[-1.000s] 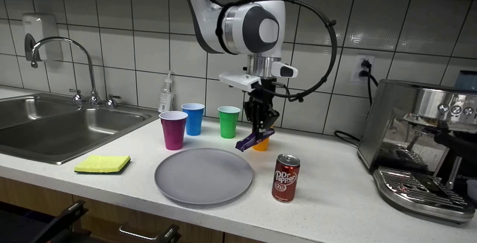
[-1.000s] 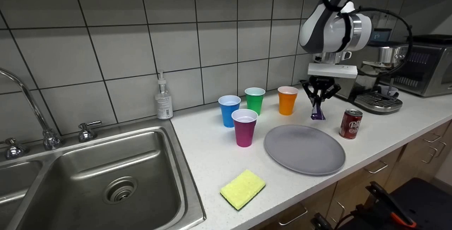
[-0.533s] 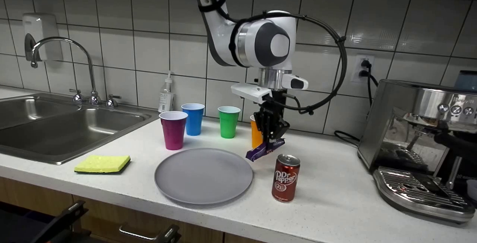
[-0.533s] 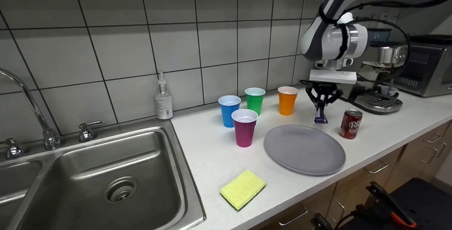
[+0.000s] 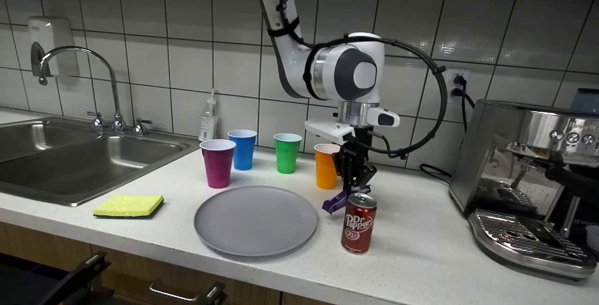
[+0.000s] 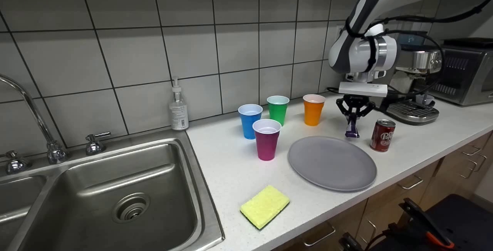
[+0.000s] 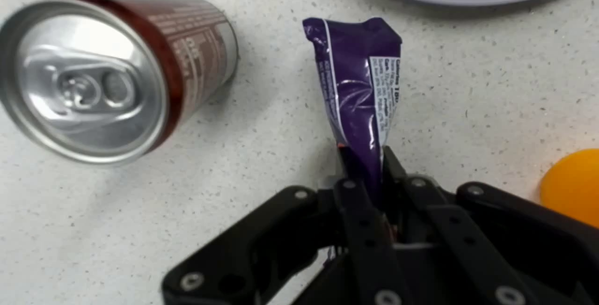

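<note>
Since the earlier frames, the hand (image 6: 352,118) and the purple wrapped bar (image 7: 358,85) are shifted lower and nearer to the red can (image 5: 359,225), while the can, the gray plate (image 5: 256,221) and the orange cup (image 5: 326,167) are left in place. The hand is clamped on the bar, which is pinched near its middle, with one end left jutting toward the plate. In the wrist view the bar is seen between the can and the orange cup, its end near the plate but apart from it; in an exterior view it is partly hidden by the can. The grasp is judged complete, with lowering seemingly well advanced; the bar is not yet released, and whether the tabletop (image 5: 412,230) is touched cannot be told.
</note>
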Action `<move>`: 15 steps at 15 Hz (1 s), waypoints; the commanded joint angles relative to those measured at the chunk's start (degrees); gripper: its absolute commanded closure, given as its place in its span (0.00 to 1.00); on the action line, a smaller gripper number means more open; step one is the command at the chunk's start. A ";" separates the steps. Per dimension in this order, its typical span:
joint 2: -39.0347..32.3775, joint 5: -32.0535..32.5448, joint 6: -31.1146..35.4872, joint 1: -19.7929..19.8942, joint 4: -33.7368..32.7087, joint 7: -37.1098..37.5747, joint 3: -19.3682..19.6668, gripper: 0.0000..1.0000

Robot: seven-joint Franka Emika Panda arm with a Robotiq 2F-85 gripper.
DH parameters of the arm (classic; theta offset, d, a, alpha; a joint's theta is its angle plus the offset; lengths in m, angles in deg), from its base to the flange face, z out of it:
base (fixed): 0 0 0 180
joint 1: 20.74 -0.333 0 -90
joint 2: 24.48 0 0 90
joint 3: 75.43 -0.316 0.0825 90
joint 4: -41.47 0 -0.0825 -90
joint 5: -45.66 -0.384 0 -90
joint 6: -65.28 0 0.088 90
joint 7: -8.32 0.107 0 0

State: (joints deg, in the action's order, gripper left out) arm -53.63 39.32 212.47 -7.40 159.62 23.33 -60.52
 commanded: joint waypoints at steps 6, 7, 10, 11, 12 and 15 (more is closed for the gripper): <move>-3.04 -0.49 -4.06 0.82 -4.93 0.96 0.74 0.41; -2.85 -0.51 -4.13 0.81 -4.83 0.85 0.70 0.33; -1.99 -0.47 -4.50 0.75 -4.41 0.45 0.53 0.11; -1.42 -0.47 -4.64 0.71 -4.15 0.26 0.46 0.03; -0.78 -0.48 -4.64 0.68 -3.84 0.12 0.40 0.00; 0.77 -0.64 -4.08 0.56 -3.15 0.18 0.39 0.00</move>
State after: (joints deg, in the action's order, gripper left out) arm -55.53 39.29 210.55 -7.11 156.23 23.55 -59.77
